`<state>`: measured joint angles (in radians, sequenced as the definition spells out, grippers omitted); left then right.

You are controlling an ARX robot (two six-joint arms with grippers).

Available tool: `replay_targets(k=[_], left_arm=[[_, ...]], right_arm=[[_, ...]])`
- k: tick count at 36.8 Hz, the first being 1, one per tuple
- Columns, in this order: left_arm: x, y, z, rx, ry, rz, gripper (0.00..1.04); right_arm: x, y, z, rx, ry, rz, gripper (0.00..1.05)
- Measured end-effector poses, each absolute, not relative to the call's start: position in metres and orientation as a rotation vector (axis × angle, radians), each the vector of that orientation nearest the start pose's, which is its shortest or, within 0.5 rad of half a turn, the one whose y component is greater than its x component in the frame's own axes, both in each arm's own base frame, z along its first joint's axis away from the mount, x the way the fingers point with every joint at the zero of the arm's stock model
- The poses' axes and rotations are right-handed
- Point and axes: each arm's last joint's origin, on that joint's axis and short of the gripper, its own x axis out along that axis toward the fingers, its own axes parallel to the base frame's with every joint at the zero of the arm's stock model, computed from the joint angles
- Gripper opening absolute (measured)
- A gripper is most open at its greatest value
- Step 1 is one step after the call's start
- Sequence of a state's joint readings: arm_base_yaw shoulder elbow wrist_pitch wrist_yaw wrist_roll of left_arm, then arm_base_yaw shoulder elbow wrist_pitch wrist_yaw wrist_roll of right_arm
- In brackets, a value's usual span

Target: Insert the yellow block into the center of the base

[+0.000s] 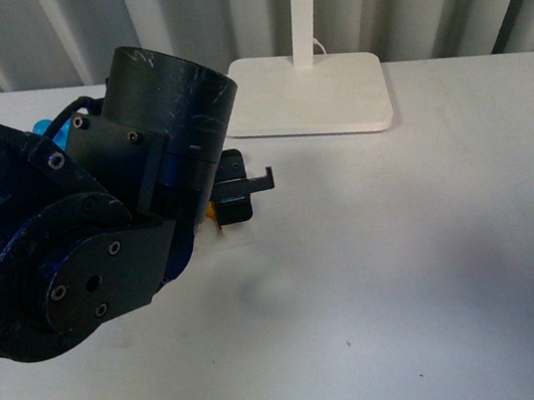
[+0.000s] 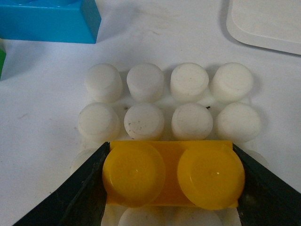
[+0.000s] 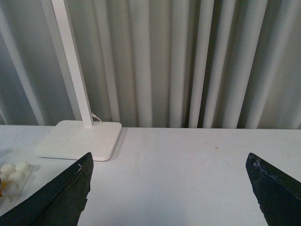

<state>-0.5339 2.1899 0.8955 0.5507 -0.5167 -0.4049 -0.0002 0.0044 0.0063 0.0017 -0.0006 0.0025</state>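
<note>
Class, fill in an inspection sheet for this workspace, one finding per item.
Surface: white table, faint specks.
Job's things: yellow block over the middle columns of the studded base; seating unclear.
Clutter: blue brick beside the base; lamp foot further back.
Grippers: left gripper shut on the yellow block; right gripper open, empty.
Cables: black cable on the left arm; thin cord at the lamp.
Surroundings: pleated grey curtain.

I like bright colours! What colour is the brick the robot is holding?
Yellow-orange; the yellow block shows best in the left wrist view.
</note>
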Motion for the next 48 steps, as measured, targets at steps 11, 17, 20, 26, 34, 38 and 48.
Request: replay_targets(k=[11,17,20,26,34,38,48], left_arm=[[0.321,-0.175,0.033,-0.020,0.621,0.110,0.65],[0.322,-0.174,0.037,-0.034,0.618,0.098,0.67],[0.323,-0.170,0.038,-0.057,0.629,0.080,0.82],[0.323,-0.164,0.058,-0.090,0.591,0.081,0.98],[0.314,-0.135,0.107,-0.167,0.470,0.085,0.98],[0.300,-0.107,0.122,-0.200,0.437,0.095,0.98],[0.233,-0.021,0.179,-0.341,0.333,0.129,0.98]], right_arm=[[0.098,0.000,0.165,0.002,-0.004,0.000,0.95],[0.098,0.000,0.165,0.003,-0.004,0.000,0.95],[0.098,0.000,0.165,0.002,-0.004,0.000,0.95],[0.098,0.000,0.165,0.003,-0.004,0.000,0.95],[0.098,0.000,0.165,0.003,-0.004,0.000,0.95],[0.098,0.000,0.165,0.003,-0.004,0.000,0.95],[0.098,0.000,0.165,0.002,-0.004,0.000,0.95]])
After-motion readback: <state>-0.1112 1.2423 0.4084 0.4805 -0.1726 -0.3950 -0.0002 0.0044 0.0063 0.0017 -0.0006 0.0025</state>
